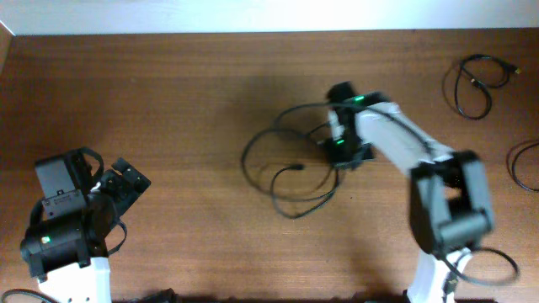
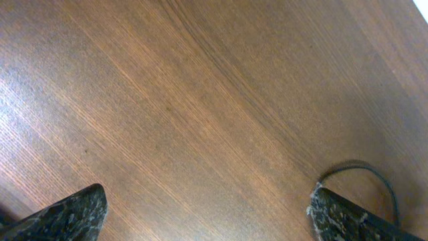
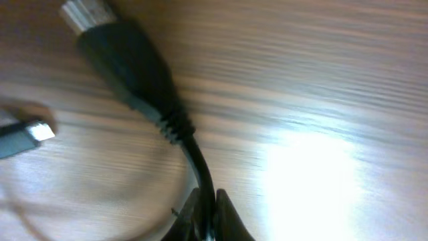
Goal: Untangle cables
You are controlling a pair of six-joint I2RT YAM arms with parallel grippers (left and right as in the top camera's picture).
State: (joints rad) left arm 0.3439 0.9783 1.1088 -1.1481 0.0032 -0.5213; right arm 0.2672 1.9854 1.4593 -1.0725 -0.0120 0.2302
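A tangle of thin black cables (image 1: pixel 290 172) loops in the middle of the table. My right gripper (image 1: pixel 338 151) sits at the tangle's right side, shut on one cable. In the right wrist view the fingers (image 3: pixel 207 217) pinch a black cable (image 3: pixel 197 161) just below its thick plug (image 3: pixel 127 60), which has a silver tip. A second small silver plug (image 3: pixel 30 134) lies at the left. My left gripper (image 1: pixel 126 181) is open and empty at the table's left, its fingertips (image 2: pixel 207 214) wide apart over bare wood.
A separate coiled black cable (image 1: pixel 473 82) lies at the far right back. Another loop (image 1: pixel 524 164) lies at the right edge. A thin cable arc (image 2: pixel 361 174) shows by my left gripper's right finger.
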